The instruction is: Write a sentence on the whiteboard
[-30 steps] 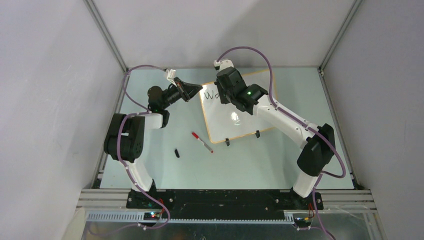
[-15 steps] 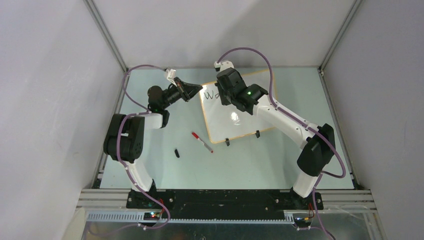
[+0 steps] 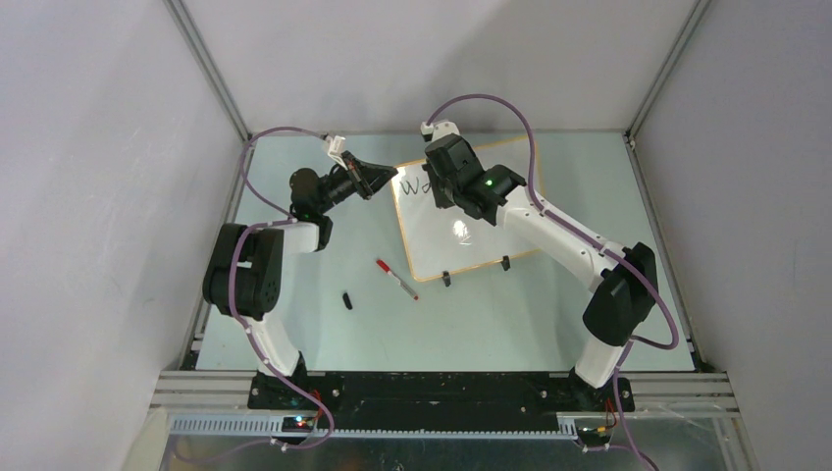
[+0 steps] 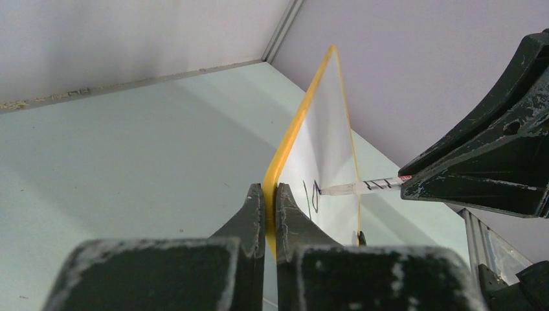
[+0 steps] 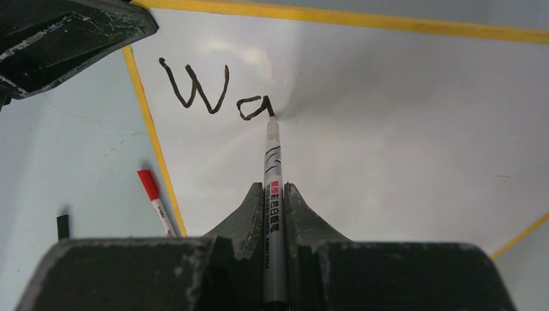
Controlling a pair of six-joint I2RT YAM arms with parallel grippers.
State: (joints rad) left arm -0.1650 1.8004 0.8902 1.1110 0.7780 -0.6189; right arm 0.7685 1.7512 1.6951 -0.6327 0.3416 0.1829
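The whiteboard (image 3: 469, 245), white with a thin orange frame, lies at the back middle of the table. My left gripper (image 3: 390, 180) is shut on the board's left edge; in the left wrist view its fingers (image 4: 270, 194) pinch the orange frame (image 4: 294, 133). My right gripper (image 5: 274, 189) is shut on a grey black-ink marker (image 5: 272, 162) over the board's upper left. The marker's tip touches the board at the end of the black letters "Wa" (image 5: 210, 97), the part of the sentence that shows. From the top view my right gripper (image 3: 439, 188) hides only the end of the writing.
A red-capped marker (image 3: 395, 279) lies on the table just left of the board's near corner, and a small black cap (image 3: 347, 300) lies nearer the left arm. Two black clip feet (image 3: 446, 279) sit on the board's near edge. Grey walls enclose the table.
The right wrist has shifted very slightly over the board with the marker. The left arm and the board hold still.
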